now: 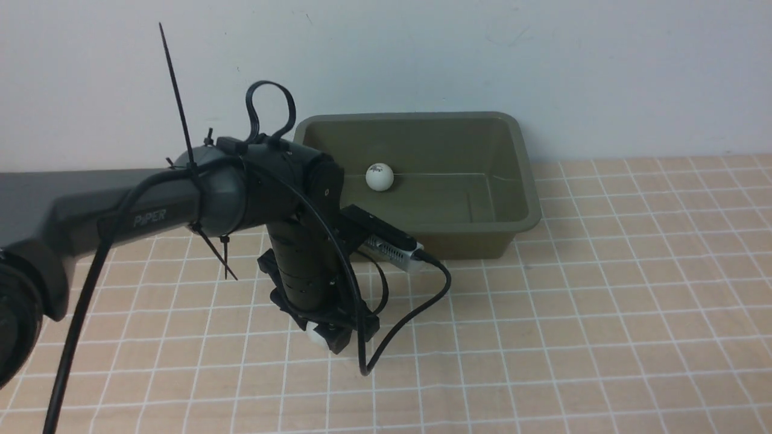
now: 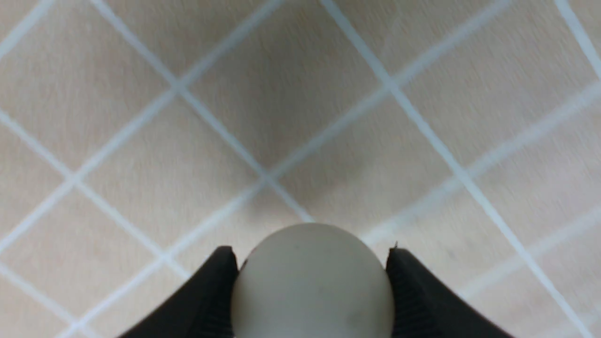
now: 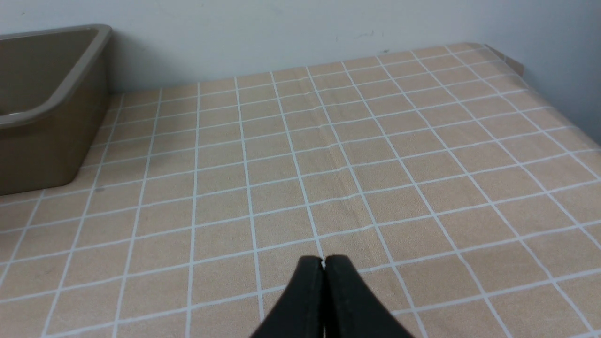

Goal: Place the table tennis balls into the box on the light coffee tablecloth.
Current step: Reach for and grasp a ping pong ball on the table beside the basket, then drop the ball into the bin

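**Ana:** Pale wall (image 1: 573, 54) behind, checked tablecloth (image 1: 603, 313) spread underneath. Where are the balls?

**Ben:** The printed ball (image 1: 379, 176) lies inside the box (image 1: 476, 141), at the foot of its back wall, toward the left. The plain ball (image 2: 312, 281) is low at the cloth, well short of the box, between the left jaws.

**Ana:** Is it grasped?

**Ben:** The left wrist view shows the left jaws pressed to each flank at about its widest line, so I'd call it clamped. Whether it's off the cloth I can't tell. The right jaws are clenched tip to tip on nothing, above the cloth, with a corner of the box in their camera's view.

**Ana:** How will it handle?

**Ben:** My guess is that it's very light and hollow, with a thin stiff shell, smooth and perfectly round. It'd likely squirt out if the grip sat above or below the middle, and roll at any nudge. Hold it across the full width with a gentle squeeze, because hard pressure could dent it. In the box it'll probably bounce, so a low release suits it. The sloping walls should keep it in.

**Ana:** Is there any writing?

**Ben:** "PiPER" in pale letters on the left arm (image 1: 149, 218). The printed ball carries a small dark mark, too small to read. No print shows on the visible part of the plain ball, and I see no label on the box.
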Motion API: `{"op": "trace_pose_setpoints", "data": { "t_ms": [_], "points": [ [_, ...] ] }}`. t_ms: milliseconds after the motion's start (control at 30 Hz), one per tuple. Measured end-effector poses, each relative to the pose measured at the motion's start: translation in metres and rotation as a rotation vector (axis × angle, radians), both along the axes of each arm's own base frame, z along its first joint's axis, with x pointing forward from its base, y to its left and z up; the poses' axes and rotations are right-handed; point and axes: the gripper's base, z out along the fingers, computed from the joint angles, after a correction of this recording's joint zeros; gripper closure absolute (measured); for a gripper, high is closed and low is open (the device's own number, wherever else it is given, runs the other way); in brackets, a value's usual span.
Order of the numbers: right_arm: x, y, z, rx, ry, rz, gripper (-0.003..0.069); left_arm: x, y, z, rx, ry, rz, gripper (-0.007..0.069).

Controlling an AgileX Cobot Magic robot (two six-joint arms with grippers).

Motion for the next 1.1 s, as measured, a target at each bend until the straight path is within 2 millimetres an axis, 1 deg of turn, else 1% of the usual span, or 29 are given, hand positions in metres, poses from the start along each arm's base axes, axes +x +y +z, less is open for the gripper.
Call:
{"op": "trace_pose_setpoints", "data": {
  "t_ms": [100, 133, 167, 233, 267, 300, 367, 433, 467, 567, 600, 633, 700, 767, 833, 867, 933, 1033, 1100],
  "points": [
    [0.0, 0.0, 0.0, 0.0, 0.0, 0.0, 0.0674, -0.001, 0.0, 0.023, 0.018, 0.048, -0.069, 0.0307],
    [0.0, 0.0, 0.0, 0.0, 0.0, 0.0, 0.0674, 0.001, -0.002, 0.033, 0.014, 0.047, -0.097, 0.0307],
    [0.0, 0.0, 0.0, 0.0, 0.0, 0.0, 0.0674, 0.004, -0.004, 0.039, 0.008, 0.034, -0.114, 0.0307],
    [0.0, 0.0, 0.0, 0.0, 0.0, 0.0, 0.0674, 0.014, -0.01, 0.063, -0.025, -0.041, -0.167, 0.0307],
    [0.0, 0.0, 0.0, 0.0, 0.0, 0.0, 0.0674, 0.016, -0.01, 0.067, -0.031, -0.055, -0.171, 0.0307],
    [0.0, 0.0, 0.0, 0.0, 0.0, 0.0, 0.0674, 0.02, -0.013, 0.077, -0.05, -0.091, -0.18, 0.0307],
    [0.0, 0.0, 0.0, 0.0, 0.0, 0.0, 0.0674, 0.027, -0.017, 0.093, -0.076, -0.156, -0.185, 0.0307],
    [0.0, 0.0, 0.0, 0.0, 0.0, 0.0, 0.0674, 0.034, -0.02, 0.103, -0.101, -0.242, -0.186, 0.0307],
    [0.0, 0.0, 0.0, 0.0, 0.0, 0.0, 0.0674, 0.041, -0.022, 0.11, -0.128, -0.317, -0.18, 0.0307],
    [0.0, 0.0, 0.0, 0.0, 0.0, 0.0, 0.0674, 0.054, -0.029, 0.121, -0.207, -0.487, -0.142, 0.0307],
    [0.0, 0.0, 0.0, 0.0, 0.0, 0.0, 0.0674, 0.057, -0.031, 0.123, -0.225, -0.521, -0.131, 0.0307],
    [0.0, 0.0, 0.0, 0.0, 0.0, 0.0, 0.0674, 0.06, -0.032, 0.123, -0.241, -0.549, -0.119, 0.0307],
    [0.0, 0.0, 0.0, 0.0, 0.0, 0.0, 0.0674, 0.072, -0.038, 0.123, -0.308, -0.652, -0.065, 0.0307],
    [0.0, 0.0, 0.0, 0.0, 0.0, 0.0, 0.0674, 0.081, -0.041, 0.116, -0.343, -0.686, -0.019, 0.0307],
    [0.0, 0.0, 0.0, 0.0, 0.0, 0.0, 0.0674, 0.089, -0.041, 0.104, -0.37, -0.681, 0.049, 0.0307],
    [0.0, 0.0, 0.0, 0.0, 0.0, 0.0, 0.0674, 0.094, -0.041, 0.093, -0.38, -0.659, 0.1, 0.0307],
    [0.0, 0.0, 0.0, 0.0, 0.0, 0.0, 0.0674, 0.099, -0.039, 0.079, -0.381, -0.629, 0.147, 0.0307],
    [0.0, 0.0, 0.0, 0.0, 0.0, 0.0, 0.0674, 0.106, -0.037, 0.058, -0.368, -0.58, 0.196, 0.0307],
    [0.0, 0.0, 0.0, 0.0, 0.0, 0.0, 0.0674, 0.108, -0.035, 0.048, -0.358, -0.551, 0.212, 0.0307]
  ]
}}
